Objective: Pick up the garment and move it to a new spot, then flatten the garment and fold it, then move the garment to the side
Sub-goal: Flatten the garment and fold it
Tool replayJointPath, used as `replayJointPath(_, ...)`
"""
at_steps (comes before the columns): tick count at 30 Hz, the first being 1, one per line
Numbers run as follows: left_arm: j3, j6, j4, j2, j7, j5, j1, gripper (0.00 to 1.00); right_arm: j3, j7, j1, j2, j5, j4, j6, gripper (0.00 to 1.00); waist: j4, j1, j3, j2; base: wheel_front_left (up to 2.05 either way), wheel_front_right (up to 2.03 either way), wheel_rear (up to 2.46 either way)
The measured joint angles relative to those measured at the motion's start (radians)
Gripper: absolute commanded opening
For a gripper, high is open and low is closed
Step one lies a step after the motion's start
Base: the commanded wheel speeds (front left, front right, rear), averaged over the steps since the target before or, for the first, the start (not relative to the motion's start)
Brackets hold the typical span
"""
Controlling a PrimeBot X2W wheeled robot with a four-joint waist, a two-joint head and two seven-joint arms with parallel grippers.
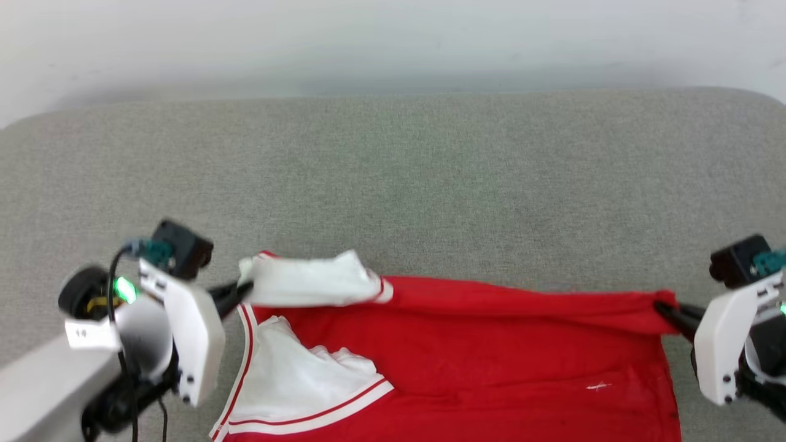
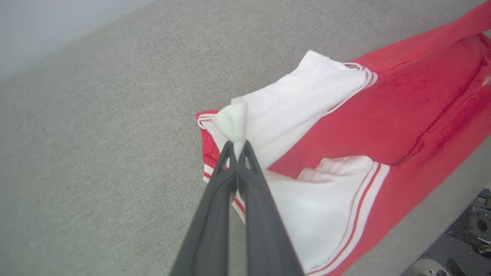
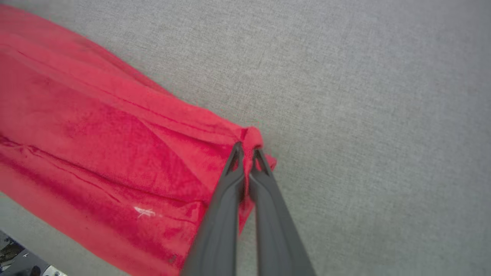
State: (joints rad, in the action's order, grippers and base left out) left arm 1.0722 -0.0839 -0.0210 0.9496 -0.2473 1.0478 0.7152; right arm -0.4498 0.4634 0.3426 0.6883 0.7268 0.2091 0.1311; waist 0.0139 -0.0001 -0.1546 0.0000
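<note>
Nearest the robot, the garment (image 1: 491, 362), a red jersey T-shirt, lies on the grey fabric-covered surface (image 1: 393, 172), its near part running off the bottom of the head view. One white sleeve (image 1: 295, 380) with red-and-white striped trim lies rumpled on that near side.

Further out, both claws are clenched on the shirt's far edge. The left gripper (image 1: 241, 290) pinches a peak of white cloth on the other sleeve (image 1: 307, 282), which is folded over the red body. The right gripper (image 1: 666, 310) grips a bunched red corner at the hem end. Between them the far edge runs as a fairly taut line.

The shirt looks light, soft and limp. It will likely sag and crease wherever it is unsupported, and a thin pinch of knit cloth could slip out under a hard pull. Corners, seams and trimmed edges seem the safest places to hold, since the fabric is doubled there. The left pinch is small and on the sleeve rather than the shoulder, so the body may hang unevenly when lifted.

Beyond the shirt the grey surface extends bare to a pale wall (image 1: 393, 37).
</note>
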Motion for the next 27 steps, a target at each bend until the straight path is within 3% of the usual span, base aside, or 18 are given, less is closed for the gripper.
replayJointPath(8, 0.026, -0.081, -0.069, 0.044, 0.076, 0.071, -0.187, 0.0, 0.07, 0.0, -0.168, -0.011, 0.003, -0.068, 0.0, 0.0, -0.012, 0.0, 0.017, 0.0, 0.0, 0.0, 0.0)
replayJointPath(18, 0.06, -0.077, 0.017, -0.022, 0.122, 0.121, -0.281, 0.0, 0.081, 0.035, -0.261, -0.07, -0.022, -0.051, 0.0, 0.0, -0.012, 0.0001, -0.006, 0.0, 0.0, 0.0, 0.0)
replayJointPath(19, 0.058, -0.076, 0.032, -0.032, 0.131, 0.126, -0.282, 0.26, 0.085, 0.033, -0.261, -0.079, -0.02, -0.048, 0.0, 0.29, -0.011, 0.0001, -0.007, 0.0, 0.0, 0.0, 0.0)
replayJointPath(20, 0.056, -0.076, 0.042, -0.038, 0.144, 0.124, -0.282, 1.0, 0.087, 0.027, -0.26, -0.085, -0.02, -0.046, 0.0, 1.0, -0.009, 0.0001, -0.006, 0.0, 0.0, 0.0, 0.0)
replayJointPath(24, 0.029, -0.09, 0.066, -0.054, 0.222, 0.116, -0.291, 1.0, 0.116, -0.002, -0.26, -0.09, -0.021, -0.061, 0.0, 1.0, -0.006, 0.0002, 0.008, 0.0, 0.0, 0.0, 0.0)
replayJointPath(27, -0.004, -0.124, 0.07, -0.058, 0.305, 0.108, -0.303, 1.0, 0.151, -0.018, -0.261, -0.083, -0.012, -0.1, 0.0, 1.0, -0.006, 0.0002, 0.025, 0.0, 0.0, 0.0, 0.0)
